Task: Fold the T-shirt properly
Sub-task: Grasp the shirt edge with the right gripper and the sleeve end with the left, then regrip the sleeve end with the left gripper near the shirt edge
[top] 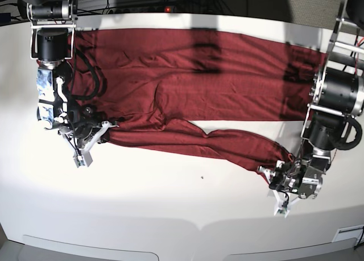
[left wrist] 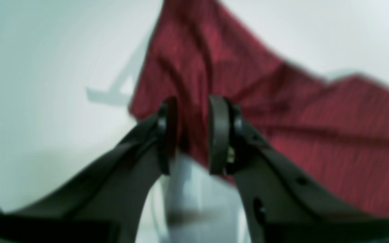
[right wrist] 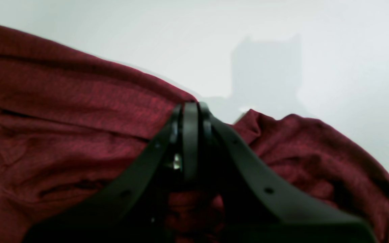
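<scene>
T-shirt [top: 216,85] flat; right pincer [right wrist: 190,116] clamped on fabric, left pincer [left wrist: 192,135] apart.

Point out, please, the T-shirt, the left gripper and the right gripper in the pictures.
T-shirt [top: 227,85]: base view, on the flat middle of the body.
Left gripper [left wrist: 192,135]: left wrist view, midway between the open fingertips.
Right gripper [right wrist: 190,116]: right wrist view, at the closed fingertips.

The left tool [left wrist: 192,135] is blurred in the left wrist view, and the T-shirt [left wrist: 282,111] beyond it is cut off by the right edge.
</scene>
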Motion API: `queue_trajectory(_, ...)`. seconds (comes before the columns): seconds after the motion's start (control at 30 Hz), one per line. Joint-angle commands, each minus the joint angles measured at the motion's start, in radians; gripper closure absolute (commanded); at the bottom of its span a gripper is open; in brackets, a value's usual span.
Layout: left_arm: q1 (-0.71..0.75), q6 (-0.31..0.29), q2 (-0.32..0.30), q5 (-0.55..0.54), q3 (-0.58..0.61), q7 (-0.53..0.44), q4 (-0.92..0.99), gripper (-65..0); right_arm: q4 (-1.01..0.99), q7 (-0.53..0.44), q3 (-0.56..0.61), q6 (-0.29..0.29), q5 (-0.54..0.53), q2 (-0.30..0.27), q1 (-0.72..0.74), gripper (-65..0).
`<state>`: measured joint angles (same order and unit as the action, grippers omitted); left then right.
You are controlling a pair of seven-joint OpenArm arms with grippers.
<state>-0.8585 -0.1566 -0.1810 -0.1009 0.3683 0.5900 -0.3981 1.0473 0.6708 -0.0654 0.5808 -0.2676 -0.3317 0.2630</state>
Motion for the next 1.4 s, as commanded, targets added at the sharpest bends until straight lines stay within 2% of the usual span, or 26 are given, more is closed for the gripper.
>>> queue_trajectory(0.0,-0.031,0.003,-0.003,0.003,-0.001,-0.059,-0.015,-15.5,0.0,0.033,0.0,-0.006,0.021,-0.008,0.008,0.0)
queue_trajectory(0.13,0.047,-0.022,-0.006,0.053,-0.001,-0.262,-0.015,-15.5,0.0,0.043,0.0,-0.006,0.021,-0.008,0.006,0.0)
queue_trajectory(0.23,0.098,-0.023,-0.006,0.079,-0.001,-0.273,-0.015,-15.5,0.0,0.052,0.0,-0.006,0.021,-0.009,0.002,0.0)
queue_trajectory(0.3,0.122,-0.022,-0.011,0.086,-0.001,-0.246,-0.015,-15.5,0.0,0.052,0.0,-0.006,0.021,-0.008,0.0,0.0)
queue_trajectory(0.37,0.131,-0.019,-0.017,0.079,-0.001,-0.17,-0.015,-15.5,0.0,0.053,0.0,-0.006,0.021,-0.009,0.0,0.0)
queue_trajectory(0.5,0.145,-0.02,-0.022,-0.037,-0.001,0.055,-0.087,-15.5,0.0,0.047,0.0,-0.006,0.021,-0.009,0.0,0.0)
queue_trajectory(0.6,0.163,-0.023,-0.019,-0.114,-0.001,0.163,-0.225,-15.5,0.0,0.041,0.0,-0.006,0.02,-0.006,0.0,0.0)
queue_trajectory(0.77,0.18,-0.023,-0.019,-0.121,-0.001,0.162,-0.405,-15.5,0.0,0.042,0.0,-0.006,-0.002,0.003,0.0,0.0)
queue_trajectory(0.93,0.172,0.041,-0.023,-0.064,-0.001,0.119,-0.411,-15.5,0.0,0.045,0.0,-0.006,-0.002,0.018,0.0,0.0)
queue_trajectory(1.03,0.176,0.042,-0.034,-0.019,-0.001,0.086,-0.411,-15.5,0.0,0.045,0.0,-0.005,-0.001,0.031,0.0,0.0)
queue_trajectory(1.27,0.188,0.042,-0.036,-0.019,-0.001,0.086,-0.412,-15.5,0.0,0.045,0.0,-0.005,-0.002,0.041,0.0,0.0)
queue_trajectory(1.37,0.194,0.042,-0.035,0.029,-0.001,0.085,-0.412,-15.5,0.0,0.045,0.0,-0.005,-0.002,0.041,0.0,0.0)
